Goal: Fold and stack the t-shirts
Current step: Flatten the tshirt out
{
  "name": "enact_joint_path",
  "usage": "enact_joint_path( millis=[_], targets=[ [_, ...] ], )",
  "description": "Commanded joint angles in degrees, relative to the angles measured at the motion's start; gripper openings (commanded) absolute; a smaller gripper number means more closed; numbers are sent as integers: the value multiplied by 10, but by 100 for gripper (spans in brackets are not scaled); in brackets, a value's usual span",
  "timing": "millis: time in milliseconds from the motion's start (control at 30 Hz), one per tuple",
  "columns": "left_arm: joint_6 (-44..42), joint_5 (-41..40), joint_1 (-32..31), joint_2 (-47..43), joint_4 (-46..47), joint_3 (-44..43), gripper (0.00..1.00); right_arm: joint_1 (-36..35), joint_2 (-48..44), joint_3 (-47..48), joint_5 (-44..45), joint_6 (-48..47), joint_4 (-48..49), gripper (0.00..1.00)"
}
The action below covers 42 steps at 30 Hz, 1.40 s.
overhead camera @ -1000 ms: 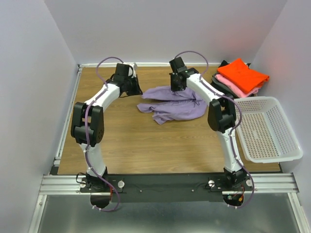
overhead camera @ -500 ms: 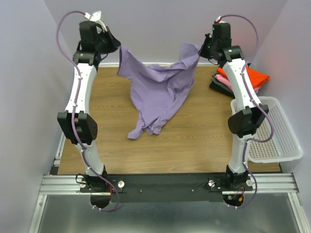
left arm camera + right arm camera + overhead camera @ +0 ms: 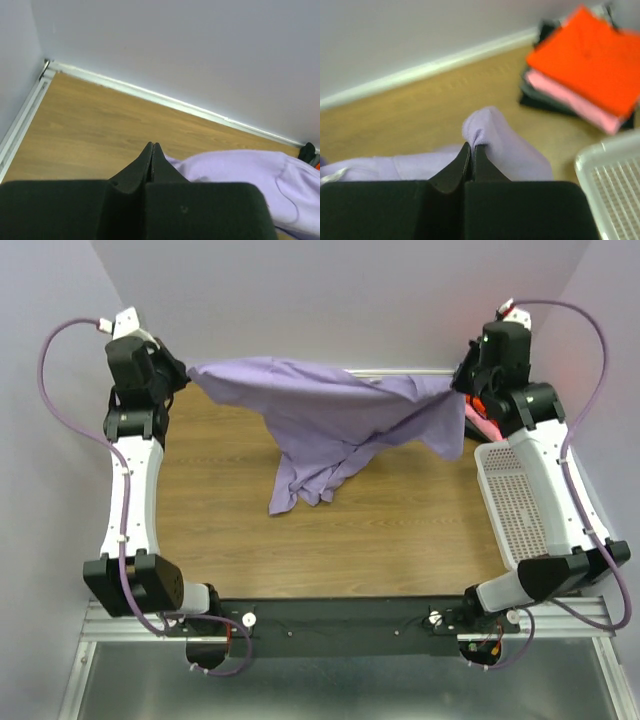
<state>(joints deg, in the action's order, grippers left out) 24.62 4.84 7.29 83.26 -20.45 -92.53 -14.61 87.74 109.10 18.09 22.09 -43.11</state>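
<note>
The wooden surface (image 3: 400, 530) lay open across its near half, hemmed by walls on the left, far and right sides. A white mesh basket (image 3: 508, 508) sat at its right edge under the right arm. The lavender t-shirt (image 3: 330, 420) hung spread in the air between both tools, its tail draping toward mid-surface. The left tool (image 3: 180, 375) was clenched on the shirt's left edge near the far left corner, and the right tool (image 3: 460, 382) was clenched on a bunched fold at its right edge. Beyond lay the orange-red t-shirt (image 3: 587, 55), stacked on the pink t-shirt (image 3: 570, 102) and the dark grey t-shirt (image 3: 532, 92).
</note>
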Motion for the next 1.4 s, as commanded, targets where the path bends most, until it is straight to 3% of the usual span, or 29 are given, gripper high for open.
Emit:
enact_joint_path(
  millis=[0,100,200,300,467,667,767,833,867,900,933,1033,1233,1367],
  targets=[
    [11,-22,7,-63,38,148,0,2,-62,-196,44,70,-26,2],
    [17,48,3,-70,51,204,0,3,-89,-314,13,118,-26,2],
    [10,60,-7,-85,53,234,0,2,-104,-342,-16,157,-26,2],
    [-1,31,-6,-99,53,220,0,2,-115,-323,-17,147,-25,2],
    [-7,-1,-6,-87,53,114,0,2,-102,-222,-51,70,-27,2],
    [6,25,-8,-64,66,88,0,2,-70,-219,-15,97,-29,2],
    [6,31,-16,-69,65,140,0,2,-42,-237,-21,122,-31,10],
    [4,25,-28,-80,58,185,0,3,-30,-244,-36,126,-31,26],
    [3,23,-33,-86,56,200,3,2,-17,-245,-52,117,-31,44],
    [3,19,-39,-88,53,215,11,3,-10,-246,-60,108,-32,48],
    [3,19,-52,-90,46,228,28,2,0,-245,-70,97,-32,52],
    [8,18,-93,-86,37,282,50,-1,43,-226,-137,44,-31,65],
    [49,48,-117,-72,51,334,61,-59,133,-173,-264,-4,3,73],
    [57,47,-108,-57,51,345,69,-155,218,-111,-355,-37,22,73]
  ],
)
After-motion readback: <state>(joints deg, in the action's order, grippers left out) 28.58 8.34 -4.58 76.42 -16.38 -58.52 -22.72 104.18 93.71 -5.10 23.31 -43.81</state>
